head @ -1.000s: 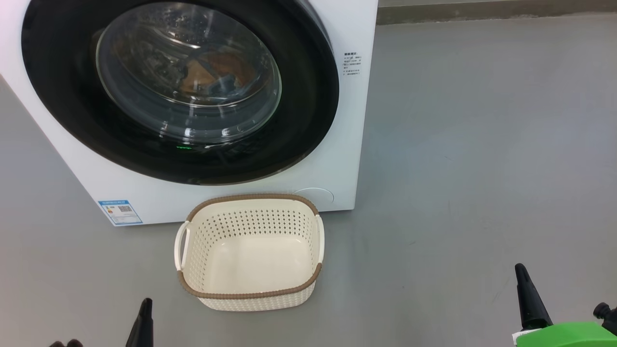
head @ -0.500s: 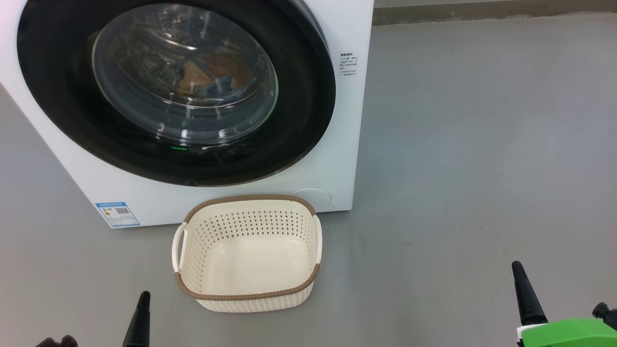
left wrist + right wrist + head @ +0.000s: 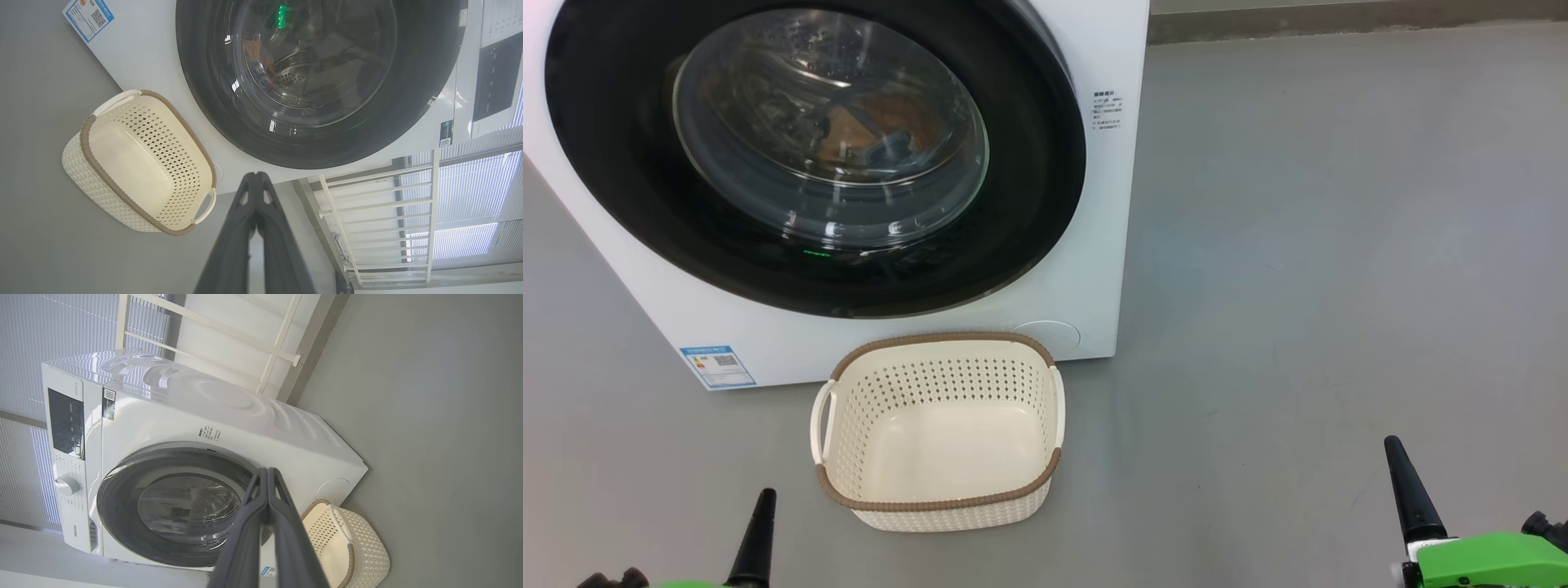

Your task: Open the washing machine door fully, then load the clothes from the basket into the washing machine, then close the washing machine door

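The washing machine stands white on the grey floor, and its door, black-rimmed with a glass bowl, lies shut against the front. Through the glass I make out orange-tan and blue clothes inside the drum. In front of the machine the cream basket holds nothing. My left gripper is shut near the bottom left, short of the basket, fingers pressed together. My right gripper is shut at the bottom right, far from the basket, its fingers closed and holding nothing.
A blue label sticker marks the washer's lower left corner. Bare grey floor spreads to the right of the machine. A white railing and window blinds stand behind the washer, whose control panel is on top.
The whole head view has slid slightly left, so the camera has moved. Both grippers stay shut low in the picture, tips a little higher. Nothing was taken hold of or let go.
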Robot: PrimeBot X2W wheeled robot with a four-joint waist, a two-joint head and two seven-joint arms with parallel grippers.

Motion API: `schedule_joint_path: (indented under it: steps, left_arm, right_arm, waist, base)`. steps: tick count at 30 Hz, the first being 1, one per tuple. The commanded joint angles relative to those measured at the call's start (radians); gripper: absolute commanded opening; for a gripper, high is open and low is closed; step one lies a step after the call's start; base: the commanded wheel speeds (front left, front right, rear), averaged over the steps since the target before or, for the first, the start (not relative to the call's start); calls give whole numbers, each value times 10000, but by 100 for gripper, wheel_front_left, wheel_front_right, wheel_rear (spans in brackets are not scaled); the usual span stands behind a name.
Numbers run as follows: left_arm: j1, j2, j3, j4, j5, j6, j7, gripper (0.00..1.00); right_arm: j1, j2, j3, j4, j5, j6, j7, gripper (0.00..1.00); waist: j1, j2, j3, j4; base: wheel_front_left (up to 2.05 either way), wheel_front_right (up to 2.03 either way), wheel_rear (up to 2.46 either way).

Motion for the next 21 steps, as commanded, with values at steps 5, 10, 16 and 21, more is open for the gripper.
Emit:
schedule_joint_path:
  steps: [5, 10, 16, 21]
  left_arm:
    - [-626, 219, 348, -114, -721, -23, 192, 0]
    - [-728, 225, 410, -52, -1276, -24, 342, 0]
    - [-851, 231, 485, 23, -1940, -26, 522, 0]
    - [-954, 236, 550, 85, -2493, -27, 674, 0]
  right_arm:
    - [-499, -136, 217, -170, 738, -45, 206, 0]
    - [-570, -143, 243, -128, 1307, -48, 354, 0]
    - [-655, -152, 273, -77, 1990, -51, 532, 0]
    - [-726, -159, 298, -35, 2558, -53, 680, 0]
  waist:
    - [0, 0, -5, -29]
    - [0, 0, -11, -58]
    - [0, 0, -17, -92]
    - [0, 0, -22, -121]
  base:
    - [0, 0, 0]
    - [0, 0, 0]
    - [0, 0, 0]
    - [0, 0, 0]
